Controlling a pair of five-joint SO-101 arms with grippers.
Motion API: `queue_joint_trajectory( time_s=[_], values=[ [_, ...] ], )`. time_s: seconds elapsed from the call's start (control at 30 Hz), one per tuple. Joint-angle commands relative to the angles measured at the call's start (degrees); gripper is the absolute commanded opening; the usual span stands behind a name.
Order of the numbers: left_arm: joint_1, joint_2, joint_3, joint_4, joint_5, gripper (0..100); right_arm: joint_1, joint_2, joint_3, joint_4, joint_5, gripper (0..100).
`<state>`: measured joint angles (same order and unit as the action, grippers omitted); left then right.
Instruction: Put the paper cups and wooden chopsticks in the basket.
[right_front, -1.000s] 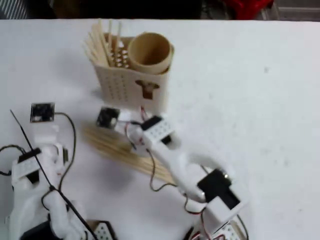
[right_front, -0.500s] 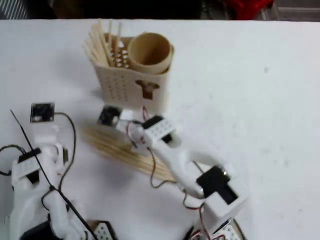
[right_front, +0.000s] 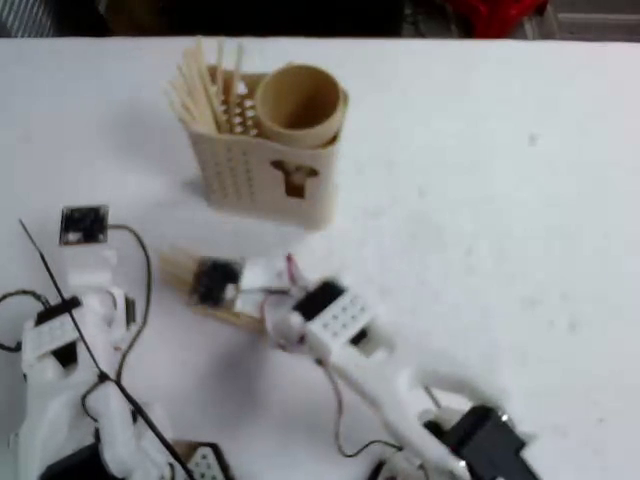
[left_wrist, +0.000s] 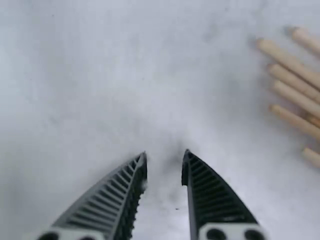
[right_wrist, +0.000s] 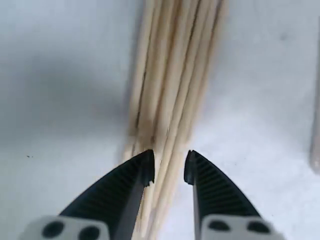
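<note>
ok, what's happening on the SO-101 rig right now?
The right gripper hangs low over the loose wooden chopsticks lying bundled on the table. Its jaws are slightly apart, with a few sticks in line between the tips, and nothing is lifted. The left gripper sits open over bare table beside the stick ends, holding nothing. The basket already holds a paper cup and a bunch of chopsticks.

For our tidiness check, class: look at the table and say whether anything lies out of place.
Yes. A bundle of wooden chopsticks lies flat on the table in front of the basket, under the right gripper, while other chopsticks and a paper cup stand inside the basket.
</note>
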<state>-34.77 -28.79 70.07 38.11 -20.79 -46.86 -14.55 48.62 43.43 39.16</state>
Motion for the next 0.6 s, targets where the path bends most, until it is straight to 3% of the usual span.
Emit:
queue_joint_trajectory(
  time_s=[0.0, 0.3, 0.57],
  values=[
    [-0.4, -0.4, -0.09, -1.05, 0.44, 13, -1.19, 2.59, -1.58, -1.27, 0.88, 11.6],
    [-0.4, -0.4, -0.09, -1.05, 0.44, 13, 9.36, 15.96, -14.33, -1.1, 0.53, 11.6],
    [-0.4, -0.4, -0.09, -1.05, 0.44, 13, 14.02, 12.53, -16.09, -0.92, -2.99, 11.6]
  ],
)
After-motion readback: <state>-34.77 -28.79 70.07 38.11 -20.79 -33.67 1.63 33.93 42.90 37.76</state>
